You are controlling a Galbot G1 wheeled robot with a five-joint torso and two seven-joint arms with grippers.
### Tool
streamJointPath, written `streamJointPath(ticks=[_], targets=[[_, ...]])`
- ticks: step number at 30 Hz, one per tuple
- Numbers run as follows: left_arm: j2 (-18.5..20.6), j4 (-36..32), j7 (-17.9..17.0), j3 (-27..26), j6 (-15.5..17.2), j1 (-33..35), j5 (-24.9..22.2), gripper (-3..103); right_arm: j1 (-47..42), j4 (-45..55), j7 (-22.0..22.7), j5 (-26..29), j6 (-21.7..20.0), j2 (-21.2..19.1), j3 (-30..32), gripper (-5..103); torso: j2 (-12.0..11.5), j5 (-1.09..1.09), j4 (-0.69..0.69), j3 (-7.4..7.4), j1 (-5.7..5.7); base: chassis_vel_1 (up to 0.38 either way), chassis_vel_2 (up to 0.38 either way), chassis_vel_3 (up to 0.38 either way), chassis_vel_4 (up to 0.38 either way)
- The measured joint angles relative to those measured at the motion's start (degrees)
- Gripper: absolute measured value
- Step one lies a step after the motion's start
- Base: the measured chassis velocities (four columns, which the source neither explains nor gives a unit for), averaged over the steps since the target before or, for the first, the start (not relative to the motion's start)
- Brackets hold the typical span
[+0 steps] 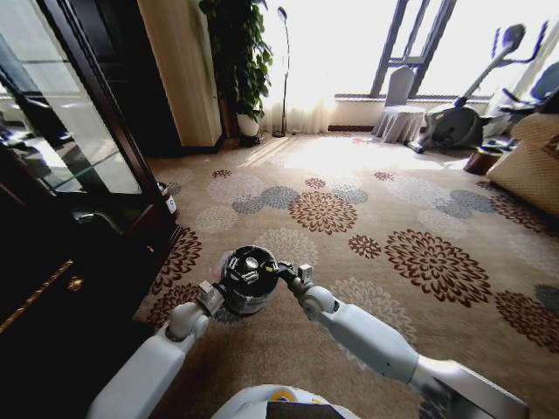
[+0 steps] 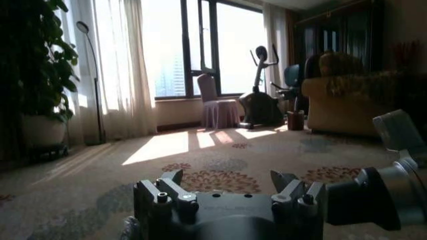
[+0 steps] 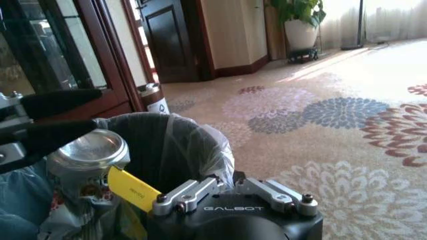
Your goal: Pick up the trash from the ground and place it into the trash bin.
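The trash bin, black with a whitish liner, stands on the carpet right in front of me between my two arms. In the right wrist view the bin holds a red drink can with its silver top up, a yellow piece leaning beside it, and a pale plastic bag. The can's top shows from above too. My left gripper is open at the bin's left rim, its lower finger just over the can. My right gripper is shut on the right rim, holding it.
A dark cabinet with glass doors stands close on the left, with a small dark cylinder with a white band at its foot. Patterned carpet stretches ahead. A potted plant, covered chair, exercise machine and sofa line the far side.
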Motion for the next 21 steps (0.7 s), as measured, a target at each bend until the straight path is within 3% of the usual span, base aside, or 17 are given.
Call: streamJointPath(ticks=[5,14,21], targets=[[-1.3,-3.5,-0.1,-4.4,1.0,2.2,-2.4,100,-1.2,0.4,0.3,-0.1,0.6,-0.7,2.4,3,0.0,0.01,-0.01,0.0,0.0,0.0,0.0,0.0,0.0],[-6.5,-13.6,-3.4,-12.2,4.1,8.7,-6.6,100,-8.0,3.7,0.1,-5.3,-0.8,-4.2,11.4,3,0.0,0.02,-0.01,0.0,0.0,0.0,0.0,0.0,0.0],[-12.2,-18.5,-5.2,-16.0,4.1,15.7,-6.3,100,-19.8,10.7,-2.9,-7.1,-2.7,-10.9,22.8,3,0.0,0.01,-0.02,-0.01,0.0,0.0,0.0,0.0,0.0]])
